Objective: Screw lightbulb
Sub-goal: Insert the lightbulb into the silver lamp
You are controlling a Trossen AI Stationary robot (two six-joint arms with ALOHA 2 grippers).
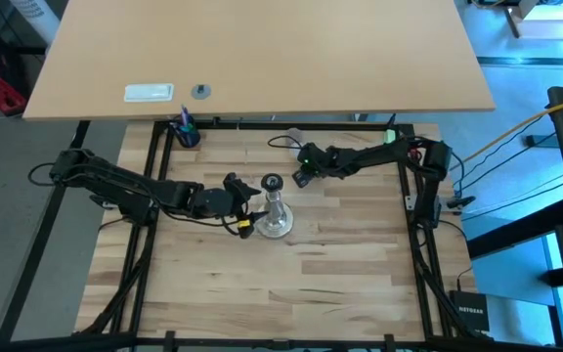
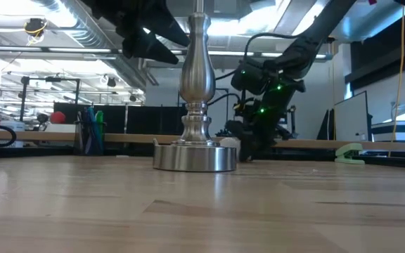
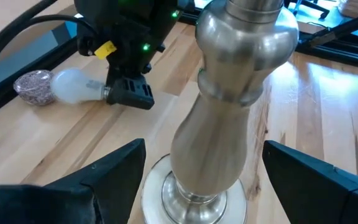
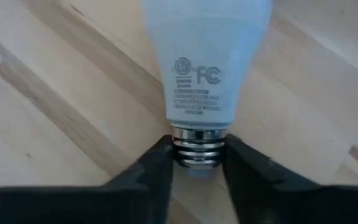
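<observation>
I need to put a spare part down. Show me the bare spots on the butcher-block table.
Free: the whole near half of the table, in front of the stand. Crowded: the middle, where the left claw flanks the stand, and the back, where the right claw pinches the lightbulb beside a purplish-grey round object.
</observation>
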